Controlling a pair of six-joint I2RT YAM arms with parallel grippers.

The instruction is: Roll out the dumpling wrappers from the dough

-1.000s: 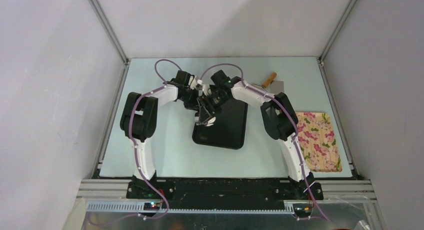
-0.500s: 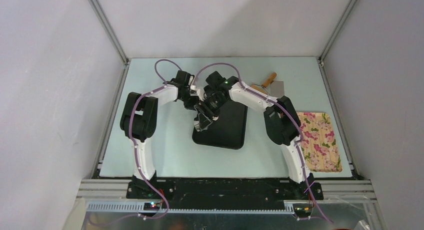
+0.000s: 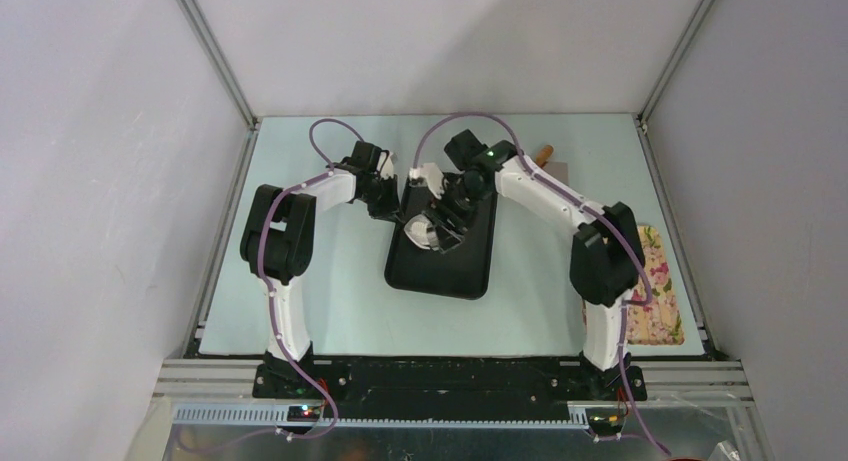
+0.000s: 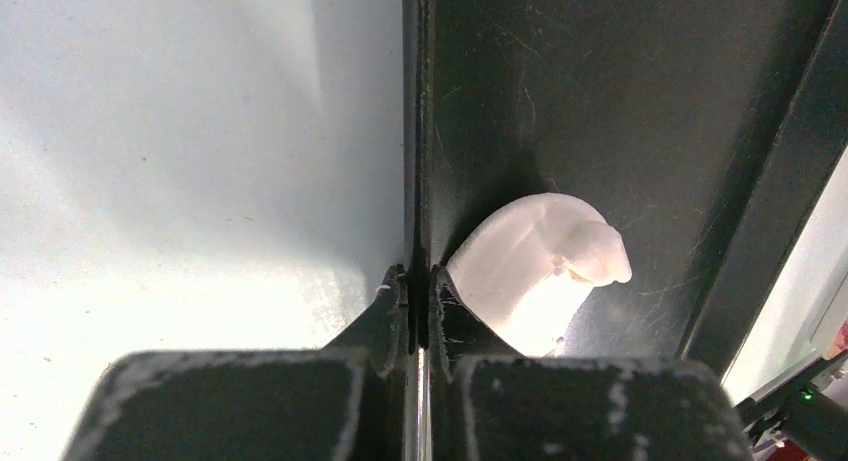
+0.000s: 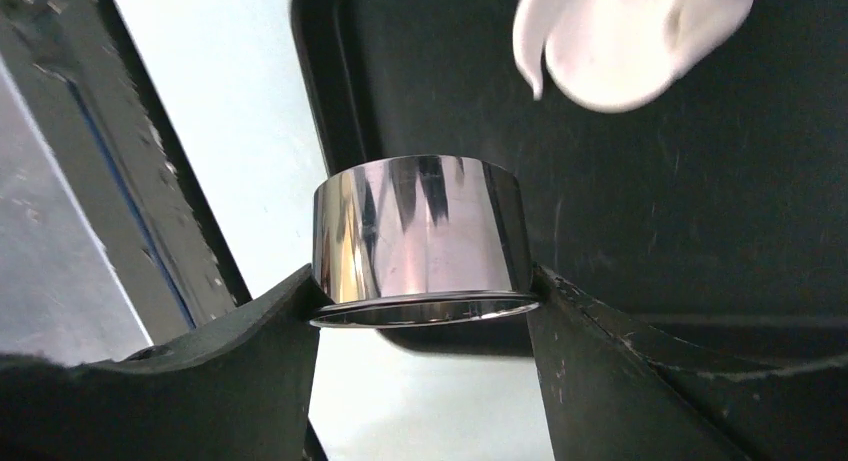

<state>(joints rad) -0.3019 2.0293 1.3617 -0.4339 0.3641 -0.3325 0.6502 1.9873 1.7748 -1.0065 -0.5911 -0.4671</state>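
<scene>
Your left gripper (image 4: 415, 286) is pinched tight shut. Its tips seem to nip the thin rim of the black tray (image 4: 600, 101), right where the tray meets the pale table (image 4: 200, 131). I think it is there to stop the tray from sliding.

Your right gripper (image 5: 425, 281) is closed around a shiny steel cup (image 5: 420, 226), with one finger on each side of it. The cup sits low in the middle of the right wrist view, by the tray's edge. I cannot tell if it touches the tray.

The dough (image 4: 535, 271) lies on the tray floor. In the left wrist view it is a little right of the middle, just beside the left fingertips. In the right wrist view it is at the upper right, apart from the cup.

The dough is a small white lump, partly flat, with a flap folded over on one side. I think it is very light and very soft. It will likely squash at a touch, stick to metal, and tear where it is thin.

So do not pinch it. Come down on its thick middle with the flat bottom of the cup, and press gently. Lift off slowly, or the dough may come up with the cup. If you must pick it up, take the thick folded part, not the thin edge.
</scene>
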